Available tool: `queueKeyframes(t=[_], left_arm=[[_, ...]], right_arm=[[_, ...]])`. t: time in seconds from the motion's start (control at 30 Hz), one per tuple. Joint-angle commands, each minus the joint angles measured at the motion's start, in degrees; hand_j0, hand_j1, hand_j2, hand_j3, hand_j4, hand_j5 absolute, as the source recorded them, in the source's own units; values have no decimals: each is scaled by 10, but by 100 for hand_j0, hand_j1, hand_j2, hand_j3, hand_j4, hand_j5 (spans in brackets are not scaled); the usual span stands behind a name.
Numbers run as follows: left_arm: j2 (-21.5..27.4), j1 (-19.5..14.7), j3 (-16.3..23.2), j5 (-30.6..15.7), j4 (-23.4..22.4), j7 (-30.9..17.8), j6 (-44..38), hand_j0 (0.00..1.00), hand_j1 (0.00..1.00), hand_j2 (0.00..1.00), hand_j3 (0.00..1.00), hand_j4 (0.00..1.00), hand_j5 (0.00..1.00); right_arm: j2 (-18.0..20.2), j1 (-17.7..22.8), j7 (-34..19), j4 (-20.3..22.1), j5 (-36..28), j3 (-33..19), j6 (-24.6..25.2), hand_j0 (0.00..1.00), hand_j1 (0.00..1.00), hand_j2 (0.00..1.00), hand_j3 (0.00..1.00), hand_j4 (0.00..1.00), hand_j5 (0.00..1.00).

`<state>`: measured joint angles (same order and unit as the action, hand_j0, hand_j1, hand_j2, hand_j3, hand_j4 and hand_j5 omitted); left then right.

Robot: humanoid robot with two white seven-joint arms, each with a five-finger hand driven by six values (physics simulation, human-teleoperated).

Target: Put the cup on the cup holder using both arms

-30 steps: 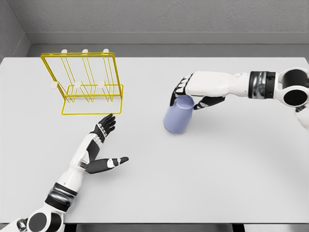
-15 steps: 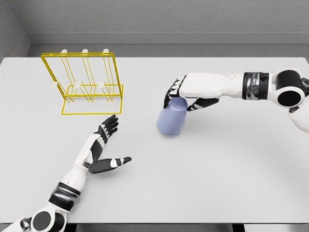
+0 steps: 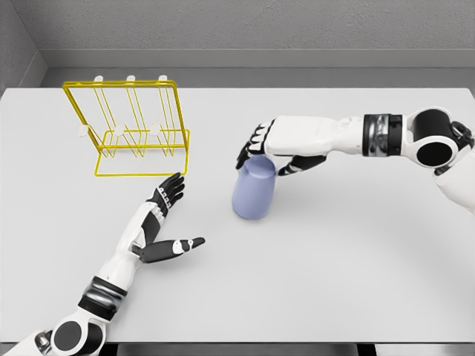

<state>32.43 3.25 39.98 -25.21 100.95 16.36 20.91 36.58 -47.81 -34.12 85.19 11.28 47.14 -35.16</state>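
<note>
Hiding cup [image 3: 254, 192] top: right robot hand [image 3: 269, 150]

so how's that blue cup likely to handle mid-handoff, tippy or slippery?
The cup looks rigid, with smooth plain walls, so probably slippery. The right hand grips only its top end, so it may swing or tilt. It's tall for its footprint, so likely to tip if nudged.

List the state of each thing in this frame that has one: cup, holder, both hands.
cup: off the holder, gripped at its top, tilted slightly
cup holder: upright on the table, no cup on its pegs
right hand: shut on the cup's upper end
left hand: open, fingers spread, holding nothing, between the holder and the cup
table: bears the holder
</note>
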Motion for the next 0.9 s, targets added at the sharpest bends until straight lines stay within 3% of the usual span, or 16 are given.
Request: queueKeyframes(t=[0.0,0.33,0.37,0.47,0.53,0.6,0.63,0.8,0.87], left_arm=[[-1,0,0,2,0,1,0,100,100,100,100,100,100],[-1,0,0,2,0,1,0,100,100,100,100,100,100],[-3,-1,0,2,0,1,0,100,100,100,100,100,100],[-7,1,0,2,-1,1,2,100,100,100,100,100,100],[-4,-1,0,5,-1,0,3,100,100,100,100,100,100],[0,-3,-7,6,-1,-3,1,100,100,100,100,100,100],[-3,-9,-5,8,-2,-3,0,100,100,100,100,100,100],[-23,-38,-7,8,-3,3,-75,100,100,100,100,100,100],[-57,-39,-12,42,-4,5,-84,100,100,100,100,100,100]], right_arm=[[0,0,-1,0,-3,-1,2,100,100,100,100,100,100],[8,-1,-4,-15,-2,-6,2,100,100,100,100,100,100],[18,-4,-2,-20,-3,-13,2,100,100,100,100,100,100],[108,3,1,-19,-9,-35,2,100,100,100,100,100,100],[180,18,1,-16,-24,-51,2,100,100,100,100,100,100],[221,52,11,-16,-25,-91,2,100,100,100,100,100,100],[222,71,11,-18,-25,-106,2,100,100,100,100,100,100],[220,85,10,-19,-25,-109,2,100,100,100,100,100,100],[218,88,9,-19,-25,-109,2,100,100,100,100,100,100]])
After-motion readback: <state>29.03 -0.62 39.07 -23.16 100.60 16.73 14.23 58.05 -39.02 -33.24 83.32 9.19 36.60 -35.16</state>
